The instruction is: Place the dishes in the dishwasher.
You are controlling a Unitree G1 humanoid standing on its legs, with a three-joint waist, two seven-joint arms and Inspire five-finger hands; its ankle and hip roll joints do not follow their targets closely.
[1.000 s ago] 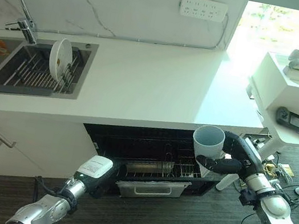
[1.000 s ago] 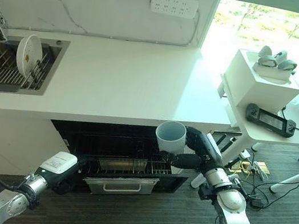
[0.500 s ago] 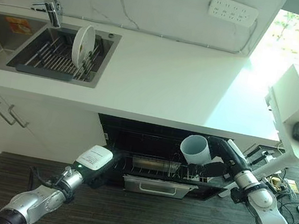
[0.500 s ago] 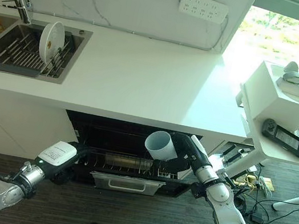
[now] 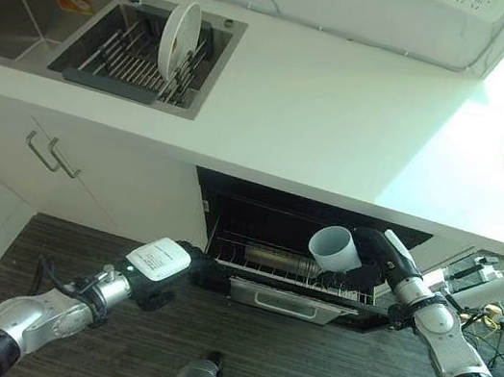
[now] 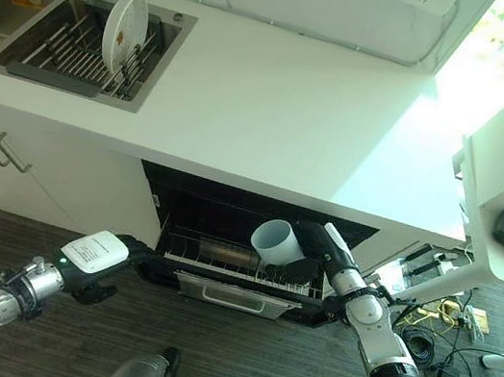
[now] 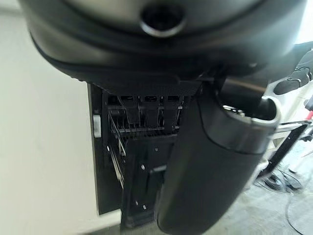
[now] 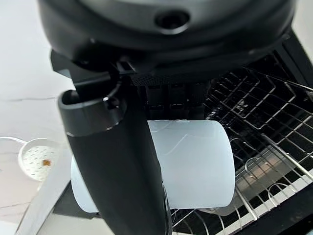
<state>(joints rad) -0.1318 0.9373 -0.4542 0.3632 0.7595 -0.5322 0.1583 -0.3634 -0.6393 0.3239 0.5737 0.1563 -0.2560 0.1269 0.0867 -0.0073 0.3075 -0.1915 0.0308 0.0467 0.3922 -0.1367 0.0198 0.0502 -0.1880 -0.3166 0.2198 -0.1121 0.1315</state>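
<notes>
While the left hand (image 5: 180, 274) rests at the dishwasher (image 5: 287, 278) rack's left front corner, its fingers' state unclear, the right hand (image 5: 367, 266), curled round the white cup (image 5: 331, 247), has dropped from counter-edge height to just above the rack's right side; release seems near.

R robot hand (image 5: 368, 261) curled, L robot hand (image 5: 180, 274) low
</notes>
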